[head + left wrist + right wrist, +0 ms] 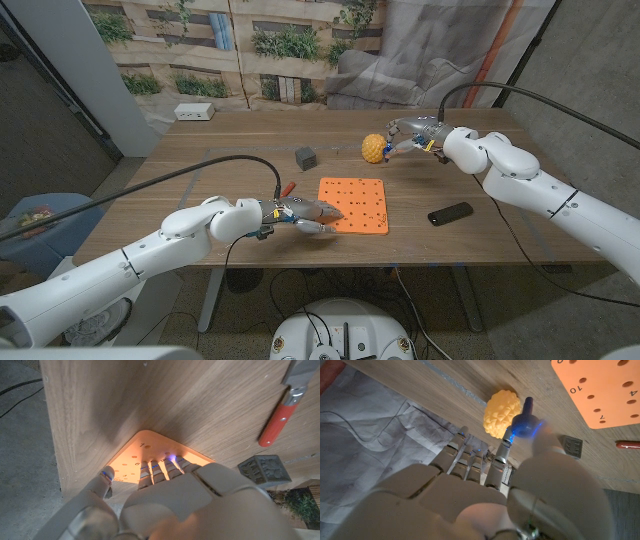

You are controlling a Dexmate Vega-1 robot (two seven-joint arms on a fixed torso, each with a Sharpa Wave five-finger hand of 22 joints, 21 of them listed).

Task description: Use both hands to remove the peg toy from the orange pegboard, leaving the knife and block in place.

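The orange pegboard (352,205) lies mid-table with none of its holes filled. My left hand (305,215) presses its fingertips (160,467) on the near-left corner of the pegboard (142,455) and holds nothing. The peg toy, a blue peg beside a bumpy yellow ball (374,148), is off the board, beyond its far right corner. My right hand (415,133) pinches that peg between thumb and finger. A red-handled knife (287,187) lies left of the board. The grey block (305,157) stands behind it.
A black phone (450,213) lies right of the board. A white box (194,111) sits at the table's far left edge. The knife (277,422) and block (264,469) lie close beyond my left hand. The pegboard (600,390) and block (571,446) lie past my right hand.
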